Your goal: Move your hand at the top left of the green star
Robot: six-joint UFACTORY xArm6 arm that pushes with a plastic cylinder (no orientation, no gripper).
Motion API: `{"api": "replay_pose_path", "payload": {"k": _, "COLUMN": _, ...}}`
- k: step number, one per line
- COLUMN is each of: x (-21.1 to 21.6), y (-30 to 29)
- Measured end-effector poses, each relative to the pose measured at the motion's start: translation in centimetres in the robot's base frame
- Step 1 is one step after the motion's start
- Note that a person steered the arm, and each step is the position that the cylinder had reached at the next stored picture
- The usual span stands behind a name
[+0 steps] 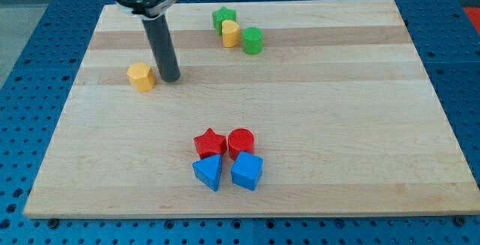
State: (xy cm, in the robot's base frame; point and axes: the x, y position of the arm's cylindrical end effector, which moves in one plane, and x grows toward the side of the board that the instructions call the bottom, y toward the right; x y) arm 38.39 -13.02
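My tip [170, 77] rests on the wooden board [315, 103] in its far-left part, at the lower end of a straight dark rod that comes down from the arm at the view's top. There are no jaws on it to be wide or narrow, and it holds nothing.

Just to the left of my tip sits a yellow block [141, 76], roughly hexagonal, very close to the rod; whether the two touch cannot be told.

The green star [223, 17] lies farther back and to the right of my tip, near the board's far edge, and is well apart from it. So my tip stands to the near left of the star, with bare wood between them.

Against the star's near-right side is a yellow cylinder-like block [230, 33], and just right of that a green cylinder [253, 40]; the three form a tight cluster.

Toward the near side of the board, about the middle, is a second cluster: a red star [209, 141] and a red cylinder [241, 141] side by side, with a blue triangular block [208, 171] and a blue block [247, 171] of angular shape just in front of them.
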Motion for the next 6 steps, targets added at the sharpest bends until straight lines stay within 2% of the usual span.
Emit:
{"api": "replay_pose_path", "payload": {"k": 4, "x": -12.7, "y": 0.3}}
{"api": "replay_pose_path", "payload": {"k": 5, "x": -15.1, "y": 1.5}}
{"api": "replay_pose_path", "payload": {"k": 6, "x": -15.3, "y": 4.9}}
